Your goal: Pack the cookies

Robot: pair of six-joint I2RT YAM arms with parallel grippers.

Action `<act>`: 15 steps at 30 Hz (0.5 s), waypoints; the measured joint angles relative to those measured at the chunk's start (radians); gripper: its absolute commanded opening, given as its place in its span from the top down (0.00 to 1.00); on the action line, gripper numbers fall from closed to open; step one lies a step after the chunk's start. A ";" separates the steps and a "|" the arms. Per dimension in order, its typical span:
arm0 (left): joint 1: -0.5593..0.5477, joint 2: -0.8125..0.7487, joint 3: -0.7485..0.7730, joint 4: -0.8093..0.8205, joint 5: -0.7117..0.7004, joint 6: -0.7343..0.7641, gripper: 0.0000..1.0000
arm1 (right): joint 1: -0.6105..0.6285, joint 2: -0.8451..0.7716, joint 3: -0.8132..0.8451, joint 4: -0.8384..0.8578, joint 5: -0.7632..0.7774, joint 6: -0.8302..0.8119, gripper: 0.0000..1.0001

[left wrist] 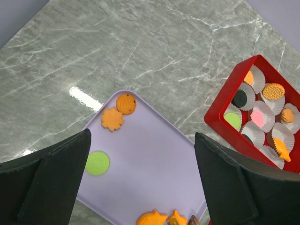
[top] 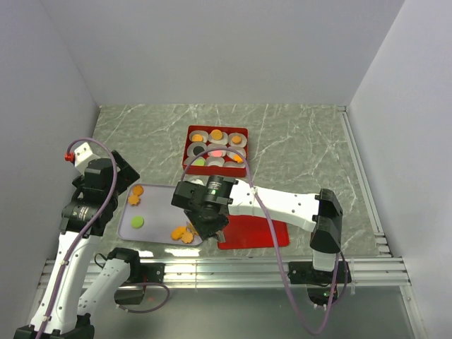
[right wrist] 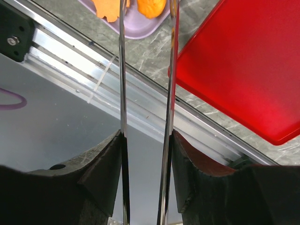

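Loose cookies lie on a lavender tray (top: 157, 210): a round orange one (left wrist: 126, 103), an orange flower (left wrist: 112, 119), a green disc (left wrist: 97, 163) and two orange ones (left wrist: 152, 219) at the near right corner. More cookies, among them black (left wrist: 240, 98), pink (left wrist: 258, 117) and orange (left wrist: 273, 91), sit in white paper cups in a red box (top: 189, 134). My left gripper (left wrist: 143, 145) hangs open and empty above the tray. My right gripper (right wrist: 146, 140) is shut on metal tongs (right wrist: 123, 70). The tong blades are apart and reach over the near-corner cookies (right wrist: 151, 6); their tips are cut off.
A flat red lid (top: 261, 232) lies right of the tray, under my right arm; it also shows in the right wrist view (right wrist: 243, 61). An aluminium rail (right wrist: 75, 61) runs along the table's near edge. White walls close in the marbled table (top: 304, 141).
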 measured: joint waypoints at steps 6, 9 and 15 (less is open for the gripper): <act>0.000 0.000 0.000 0.000 0.000 0.000 0.02 | 0.000 0.010 0.000 0.000 -0.007 -0.005 0.50; 0.001 0.000 0.000 0.000 0.000 0.000 0.02 | 0.000 0.010 -0.001 0.000 -0.011 -0.007 0.51; 0.003 0.002 0.000 0.000 0.000 0.000 0.02 | 0.000 0.010 -0.003 -0.001 -0.018 -0.015 0.65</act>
